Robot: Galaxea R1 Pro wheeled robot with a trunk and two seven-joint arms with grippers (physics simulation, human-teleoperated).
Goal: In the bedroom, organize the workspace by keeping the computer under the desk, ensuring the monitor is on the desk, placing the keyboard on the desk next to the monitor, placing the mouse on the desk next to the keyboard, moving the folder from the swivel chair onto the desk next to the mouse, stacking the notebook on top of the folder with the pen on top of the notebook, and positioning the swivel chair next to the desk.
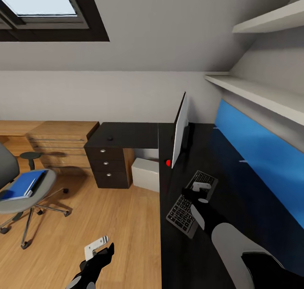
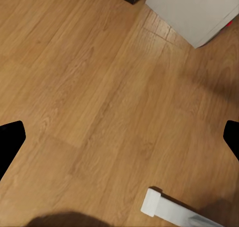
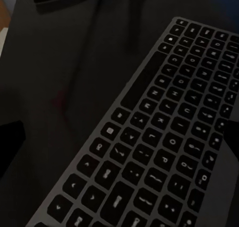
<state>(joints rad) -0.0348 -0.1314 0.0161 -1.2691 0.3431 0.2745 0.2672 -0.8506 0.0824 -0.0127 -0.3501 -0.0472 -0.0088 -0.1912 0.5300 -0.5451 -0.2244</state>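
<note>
Status: workspace partly organised

Judged complete from the head view:
- monitor [image 1: 180, 130] upright on the tabletop [image 1: 185, 255], centre of frame, seen edge-on;
- keyboard [image 1: 191, 205] flat on the same tabletop, just below the monitor, lower centre-right;
- computer [image 1: 145, 173] on the floor [image 1: 118, 221] under the tabletop's edge, centre of frame.

Judged outstanding:
- small dark object, probably the mouse [image 1: 110, 138], on the far wing of the tabletop, centre-left, well apart from the keyboard;
- folder [image 1: 20, 186] lying on the seat of the swivel chair [image 1: 29, 204], left edge of frame;
- swivel chair well apart from the tabletop;
- thin pale strip along the folder's right edge; cannot tell whether notebook or pen.

Arm state:
- right gripper [image 1: 202, 187] poised over the keyboard's upper half; fingers [image 3: 10, 145] apart at opposite frame edges in the right wrist view, keys between, nothing clamped;
- left gripper [image 1: 99, 247] low over bare floor, bottom of frame left of centre; fingers [image 2: 11, 137] wide apart, empty.
</note>
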